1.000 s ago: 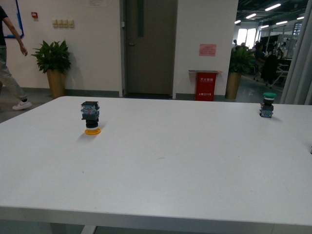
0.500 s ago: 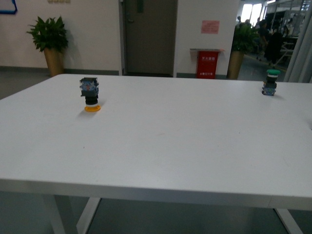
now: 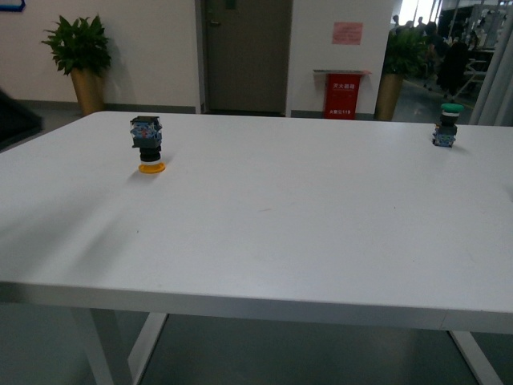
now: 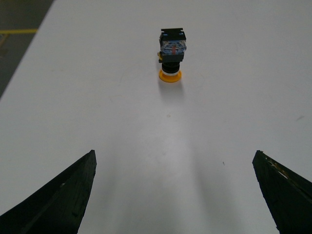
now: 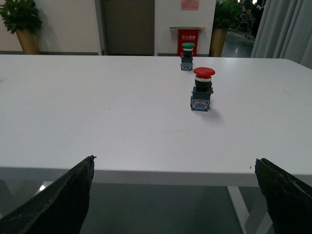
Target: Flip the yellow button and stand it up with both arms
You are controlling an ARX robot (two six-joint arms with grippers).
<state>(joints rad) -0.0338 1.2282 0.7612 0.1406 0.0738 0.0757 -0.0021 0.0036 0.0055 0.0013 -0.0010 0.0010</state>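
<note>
Though it stands on the table, the yellow button is upside down: cap flat on the surface, black collar above it, blocky body on top. It sits alone near the far left corner. The left fingers are spread wide with nothing between them, over the table and well apart from the button. The right fingers are also wide and empty, out by the near edge. A red button stands cap up toward the right edge, with a green button beyond it near the far right corner. On the floor past the far edge, a pot holds a leafy plant.
</note>
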